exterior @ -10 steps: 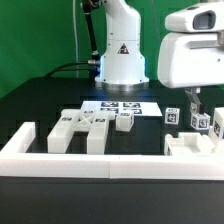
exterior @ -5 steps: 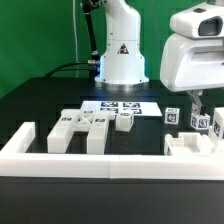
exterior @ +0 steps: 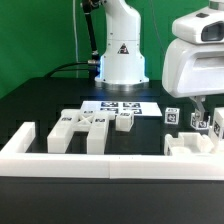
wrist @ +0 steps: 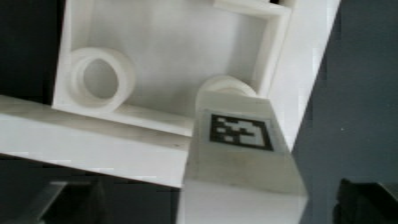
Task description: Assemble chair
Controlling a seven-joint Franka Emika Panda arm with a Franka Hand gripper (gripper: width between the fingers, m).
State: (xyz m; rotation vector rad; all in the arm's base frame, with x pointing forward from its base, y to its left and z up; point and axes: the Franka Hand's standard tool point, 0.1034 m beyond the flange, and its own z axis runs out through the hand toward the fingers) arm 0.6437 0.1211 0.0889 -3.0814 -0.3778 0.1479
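Table (exterior: 30,112): black, carrying all items. The border wall (exterior: 110,162) ran along its near edge, with the marker board (exterior: 122,105) flat at the rear by the foot of the arm (exterior: 122,50).

Chair parts lay in two groups. The loose group (exterior: 85,128) sat left of centre in the exterior view, well apart from the gripper. The second group (exterior: 190,140) sat at that view's right, directly beneath the gripper (exterior: 197,108), and no part was lifted off the table.

Wrist view: a white slab (wrist: 169,60) with a rectangular opening and a round socket lay under the camera. A tagged leg (wrist: 240,150) rose from beside the slab towards the camera, its square tag on an upright side face. Whether leg and slab were joined or only touching could not be determined.

Gripper (wrist: 222,200): spread. Its dark fingertips (wrist: 68,198) showed either side of the leg with a gap on both sides, pinching nothing.

Governing relation: the leg stood straight below and between the jaws, its long axis running roughly along the approach line. Judgement: the coming move calls for closure right here across the leg's narrow faces.
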